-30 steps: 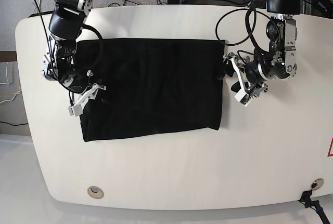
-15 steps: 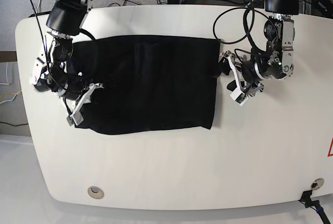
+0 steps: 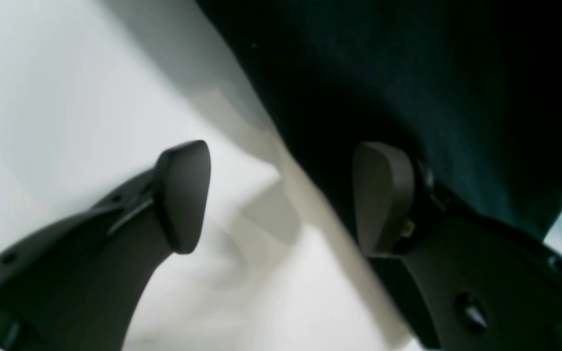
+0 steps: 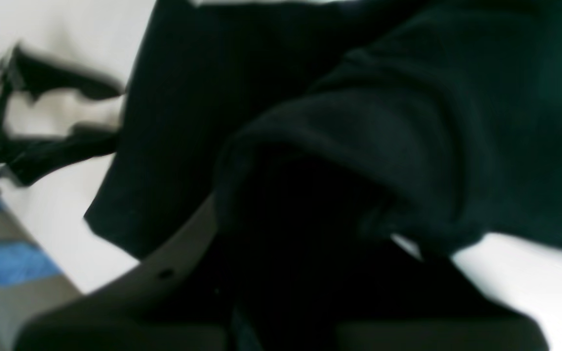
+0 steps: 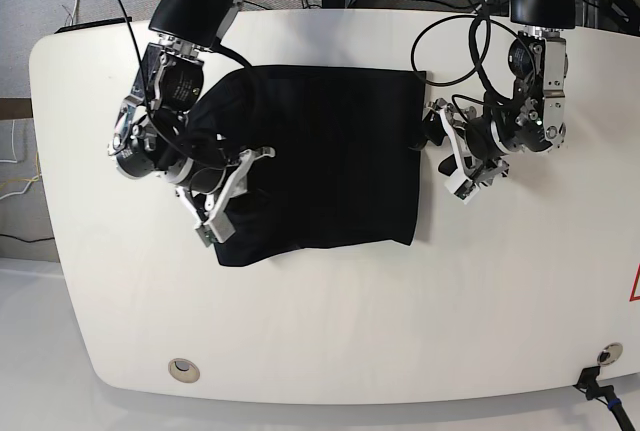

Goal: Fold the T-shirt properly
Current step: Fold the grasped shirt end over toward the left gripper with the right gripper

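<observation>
Right fingers (image 5: 232, 191) grip the black T-shirt (image 5: 330, 161); left fingers (image 5: 446, 159) gape.

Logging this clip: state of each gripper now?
Left gripper: open, empty, at the T-shirt edge.
Right gripper: closed on the T-shirt.

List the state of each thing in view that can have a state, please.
T-shirt: flat on the table, except one side edge, which is lifted and bunched.
Right claw: shut on the T-shirt's lifted edge.
Left claw: open, empty, one finger at the T-shirt's other side edge.
Table: white, holds the T-shirt.
</observation>
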Available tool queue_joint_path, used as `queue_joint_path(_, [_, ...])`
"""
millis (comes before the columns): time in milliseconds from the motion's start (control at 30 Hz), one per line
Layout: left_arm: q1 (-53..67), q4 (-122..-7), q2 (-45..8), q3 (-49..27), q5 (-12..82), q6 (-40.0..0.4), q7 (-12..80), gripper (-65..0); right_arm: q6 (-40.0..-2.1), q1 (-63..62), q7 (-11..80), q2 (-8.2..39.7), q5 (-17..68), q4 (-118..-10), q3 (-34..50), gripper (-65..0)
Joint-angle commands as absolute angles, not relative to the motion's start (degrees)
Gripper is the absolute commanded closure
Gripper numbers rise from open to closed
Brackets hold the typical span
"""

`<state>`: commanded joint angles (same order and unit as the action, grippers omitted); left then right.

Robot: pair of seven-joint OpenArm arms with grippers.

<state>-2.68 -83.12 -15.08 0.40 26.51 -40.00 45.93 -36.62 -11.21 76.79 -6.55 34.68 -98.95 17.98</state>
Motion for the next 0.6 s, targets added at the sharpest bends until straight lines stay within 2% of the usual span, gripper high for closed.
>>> queue_joint_path(100, [-2.68, -83.12, -15.08, 0.4, 26.51, -40.0, 45.93, -42.7, -32.75, -11.03, 76.7, -9.0, 34.86, -98.95, 14.55, 0.0])
queue_joint_path(167, [-2.68, -83.12, -15.08, 0.4, 26.51, -40.0, 45.93, -42.7, -30.81, -10.95, 76.53, -9.0, 34.86, -98.95, 12.79, 0.0])
queue_joint_path(333, [-2.68, -83.03, -14.99, 0.48, 26.51, -40.0, 45.93, -42.7, -30.37, -10.95, 74.59, -9.0, 34.95, -98.51, 8.4, 0.0])
queue_joint_path(367, [-2.68, -83.03, -14.99, 0.48, 26.51, -40.0, 45.85, -42.7, -30.37, -10.95, 74.51, -9.0, 34.95, -98.51, 7.16, -1.4])
queue_joint_path(600, [-2.68, -83.03, -14.9, 0.48, 26.59, -40.0, 45.85, -42.7, -30.37, -11.3, 70.46, -9.0, 34.95, -95.08, -2.42, -24.1])
